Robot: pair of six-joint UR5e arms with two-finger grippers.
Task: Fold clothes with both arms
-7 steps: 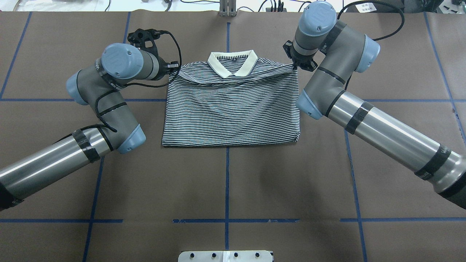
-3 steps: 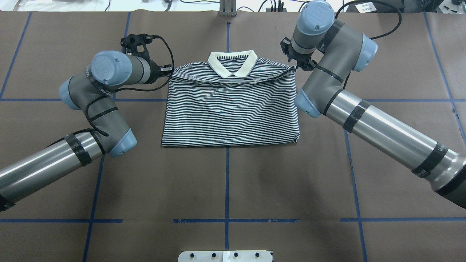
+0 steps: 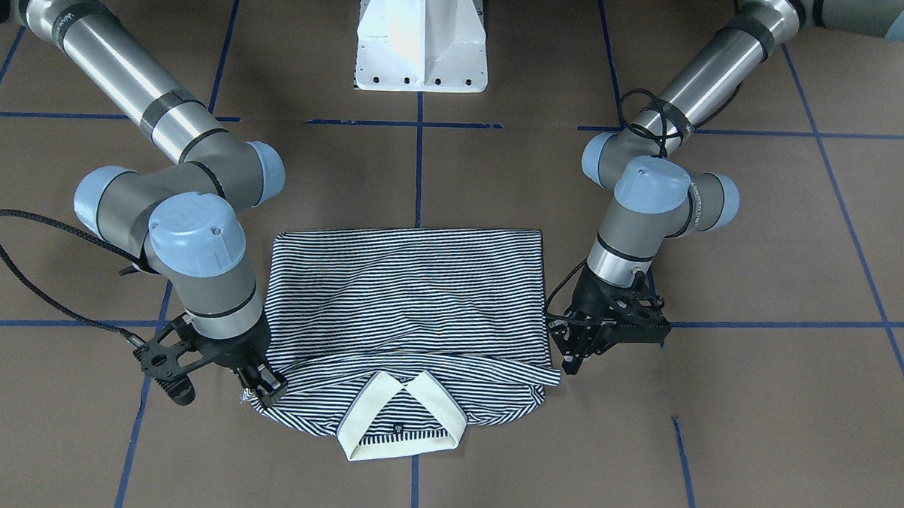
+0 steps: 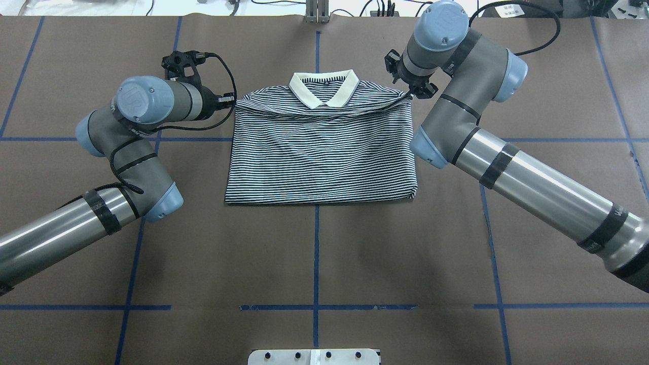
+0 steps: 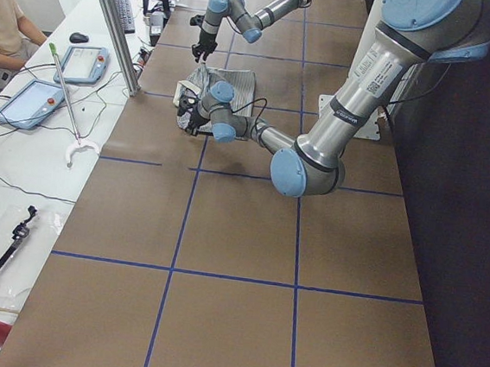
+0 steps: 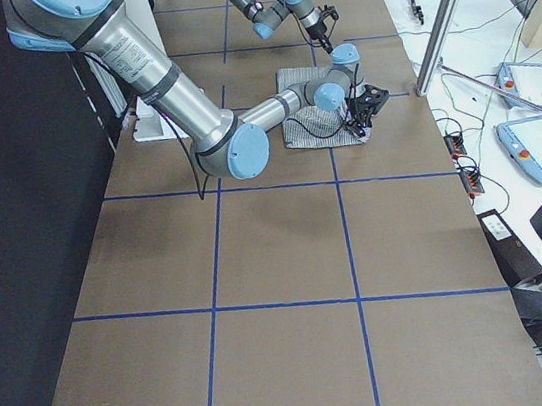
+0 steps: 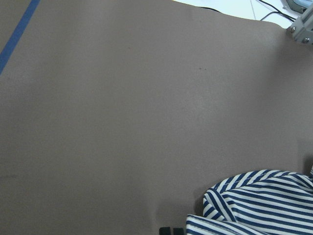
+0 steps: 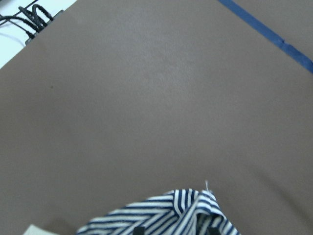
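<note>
The navy-and-white striped polo shirt [image 4: 322,152] lies folded into a rectangle on the brown table, its cream collar [image 4: 299,88] at the far side. My left gripper [image 4: 232,100] is low at the shirt's far-left shoulder corner and nearly shut just beside the fabric. In the front-facing view the left gripper [image 3: 566,367] sits at that corner of the shirt [image 3: 405,297]. My right gripper [image 4: 411,92] is opening at the far-right shoulder corner, as the right gripper [image 3: 267,393] also appears from the front. The right wrist view shows bunched striped cloth [image 8: 166,215] between the fingertips.
The white pedestal base [image 3: 422,35] stands at the robot's side of the table. Blue tape lines [image 4: 316,253] cross the brown surface. An aluminium post [image 4: 317,10] and cables lie past the far edge. A person [image 5: 1,13] sits at the side bench.
My left arm has drawn back to the left. The right wrist has shifted slightly left at its corner. The shirt's body has stayed put.
</note>
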